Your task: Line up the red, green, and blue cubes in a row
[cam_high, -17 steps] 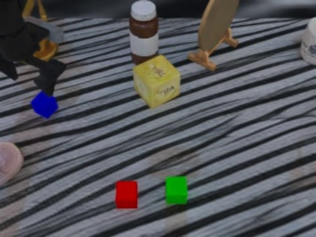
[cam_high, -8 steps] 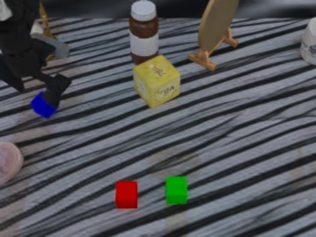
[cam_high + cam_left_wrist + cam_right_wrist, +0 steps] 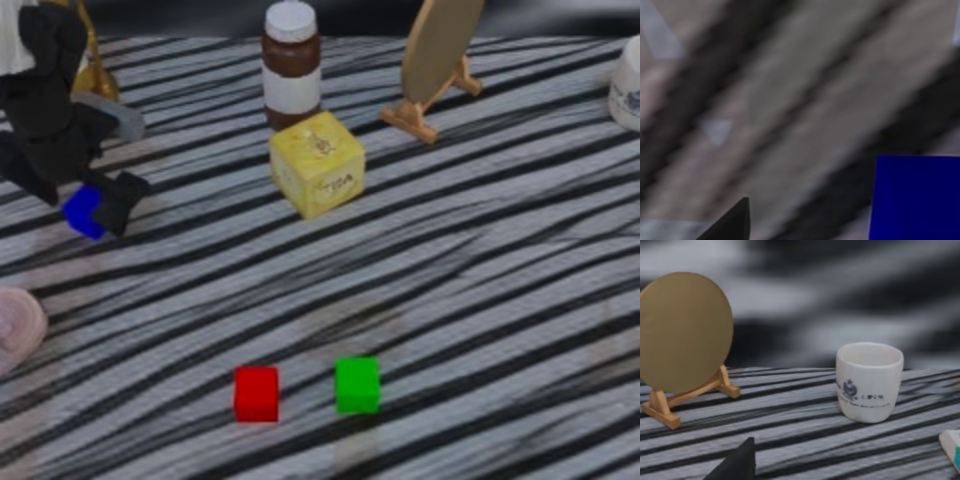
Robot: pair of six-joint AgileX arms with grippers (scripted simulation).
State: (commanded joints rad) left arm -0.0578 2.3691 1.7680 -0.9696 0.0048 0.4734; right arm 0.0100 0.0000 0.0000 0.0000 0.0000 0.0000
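Two black fingers of the left gripper (image 3: pixel 88 205) straddle the small matte blue cube (image 3: pixel 82 211), open; an off-centre closure could skew it.

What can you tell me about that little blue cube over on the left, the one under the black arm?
The blue cube is small, plain and matte, a saturated blue with no markings. It sits on the striped table near the top view's left edge, far from the red and green cubes. The left gripper is down around it, dark fingers on either side and hiding part of it. The left wrist view shows one flat blue face close up. Whether the fingers touch it is unclear.
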